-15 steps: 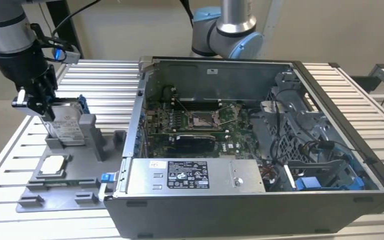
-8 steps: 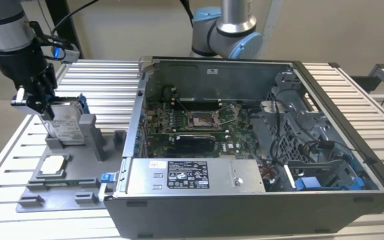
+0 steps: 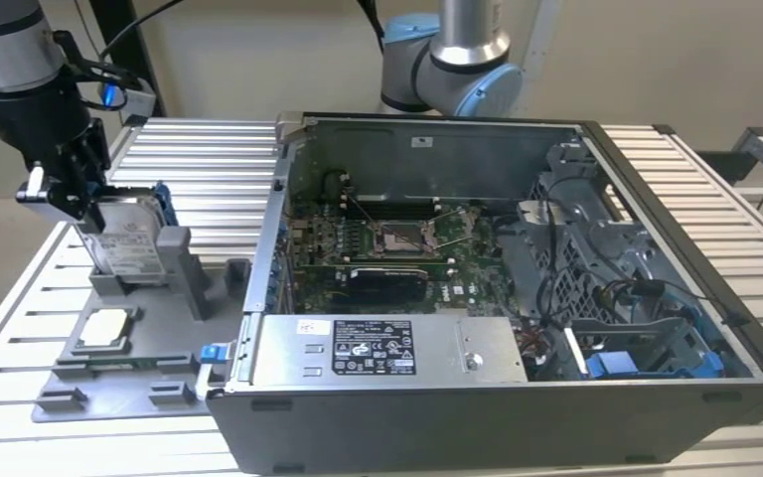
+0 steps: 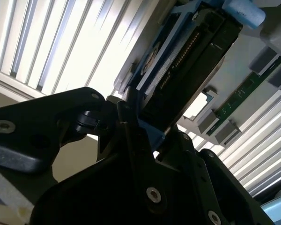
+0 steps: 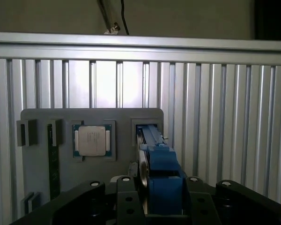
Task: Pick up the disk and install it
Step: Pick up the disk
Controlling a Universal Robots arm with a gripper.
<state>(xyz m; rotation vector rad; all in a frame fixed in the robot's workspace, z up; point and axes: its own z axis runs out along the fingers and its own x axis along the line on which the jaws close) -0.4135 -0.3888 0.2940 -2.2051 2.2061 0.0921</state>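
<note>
1 open case [image 3: 488, 427] sits mid-scene. Well apart, at the exterior view's left, the grey stand [image 3: 116, 388] holds the disk [image 3: 127, 238] upright in a slot. My gripper [image 3: 76, 194] is clamped on the disk's upper end, with the blue bracket pinched in its grip. For this pick I judge a straight pull along the slot best, with no twist, so the bracket clears the slot walls and misses the chip [image 3: 103, 330] lying near it.

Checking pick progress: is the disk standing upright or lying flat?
Upright: the disk stands on edge in the grey holder, gripper at its top.
</note>
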